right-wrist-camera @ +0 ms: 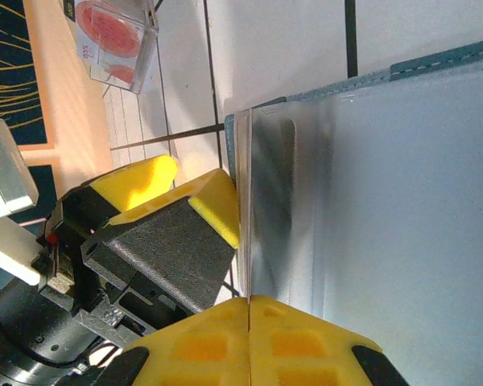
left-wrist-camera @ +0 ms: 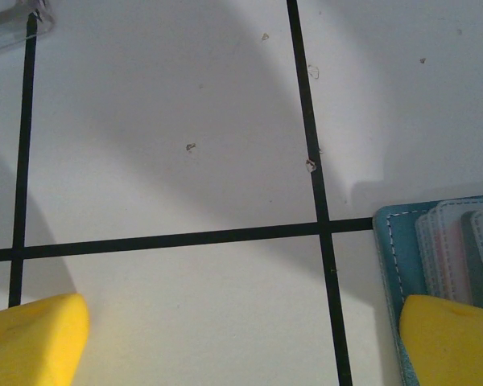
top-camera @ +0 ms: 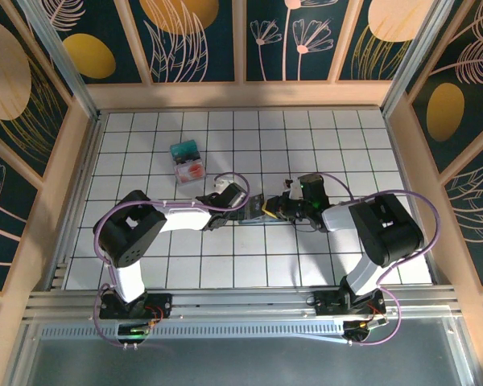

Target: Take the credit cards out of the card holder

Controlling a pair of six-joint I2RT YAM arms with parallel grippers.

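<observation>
**A:** Status on the cards?

**B:** Early, by my read. My left wrist view has cards [left-wrist-camera: 459, 241] sitting in the slots of the holder [left-wrist-camera: 386, 265], with pale grey and pinkish edges overlapping. I judge that pulling them out is all left to do.

**A:** Fingers?

**B:** The left fingers [left-wrist-camera: 36, 338] are spread wide and hold nothing. One pad is over the holder's corner, the other over bare table [left-wrist-camera: 161, 104]. The right fingers [right-wrist-camera: 306, 342] are pressed together on a thin edge that runs straight up from their seam. I take it for the holder's panel, lifted on edge. It could be a card's edge, and I can't be certain.

**A:** Where's the holder?

**B:** Mid-table in the top view, between the two wrists and largely covered by them.

**A:** What does each view add?

**B:** The top view gives the layout, plus a clear case [top-camera: 187, 162] with a teal and red-pink pile, well apart behind the left arm. It doesn't resolve the slots. The left wrist view gives the slots. The right wrist view gives the pinch, with a left pad just beside the panel's edge.
</observation>
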